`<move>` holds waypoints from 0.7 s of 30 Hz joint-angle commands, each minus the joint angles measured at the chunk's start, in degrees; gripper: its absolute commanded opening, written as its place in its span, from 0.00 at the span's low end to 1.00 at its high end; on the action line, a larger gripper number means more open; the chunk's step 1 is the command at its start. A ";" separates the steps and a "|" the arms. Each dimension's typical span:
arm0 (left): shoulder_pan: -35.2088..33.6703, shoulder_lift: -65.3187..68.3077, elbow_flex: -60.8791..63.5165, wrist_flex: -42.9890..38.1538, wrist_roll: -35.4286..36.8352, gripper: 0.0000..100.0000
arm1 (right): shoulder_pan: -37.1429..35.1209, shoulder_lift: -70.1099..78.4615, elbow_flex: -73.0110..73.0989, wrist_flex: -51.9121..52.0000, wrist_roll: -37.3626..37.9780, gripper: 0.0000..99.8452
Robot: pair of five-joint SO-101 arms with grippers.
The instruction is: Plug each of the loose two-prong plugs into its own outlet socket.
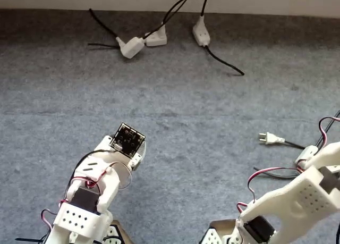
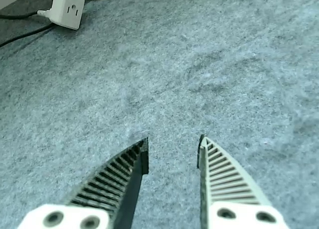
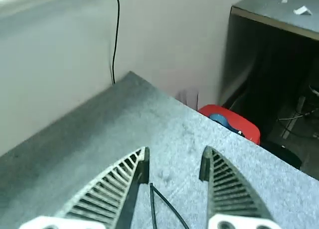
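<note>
White plastic two-prong plug [image 1: 268,139] is seen lying flat on the grey carpeted table [image 1: 212,106], near the right edge in the high view, just ahead of the right arm. It is judged light and rigid, with smooth plastic that may slip. The thin black cord [image 1: 294,144] trailing from it is limp and likely to drag or twist the plug once lifted. Hold is best taken across the flat sides of the body, behind the prongs, which should be left free. Long axis runs side to side across the table; prongs point toward the left arm's side, and the cord leaves toward the right. White plastic outlet sockets [image 1: 132,46] are grouped at the far edge, well apart from the plug, so the prongs would have to be turned toward them. Left gripper [image 2: 172,151] is spread over bare carpet, nothing between its fingers. Right gripper [image 3: 173,161] is spread too, nothing pinched.
</note>
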 commanded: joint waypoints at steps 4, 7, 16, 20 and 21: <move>0.92 -0.40 -0.22 -0.97 0.09 0.16 | -1.63 -14.99 29.76 2.24 -0.44 0.18; 0.92 -0.40 -0.22 -0.97 0.09 0.16 | -2.77 -22.02 48.04 1.98 0.44 0.18; 0.92 -0.40 -0.22 -0.88 0.09 0.16 | -0.57 -22.20 89.98 -20.70 5.19 0.18; 0.92 -0.40 -0.22 -0.88 0.09 0.16 | 2.42 -18.95 97.80 -31.87 5.19 0.18; 0.92 -0.40 -0.22 -0.88 0.09 0.16 | 2.77 -17.98 98.68 -33.36 5.19 0.18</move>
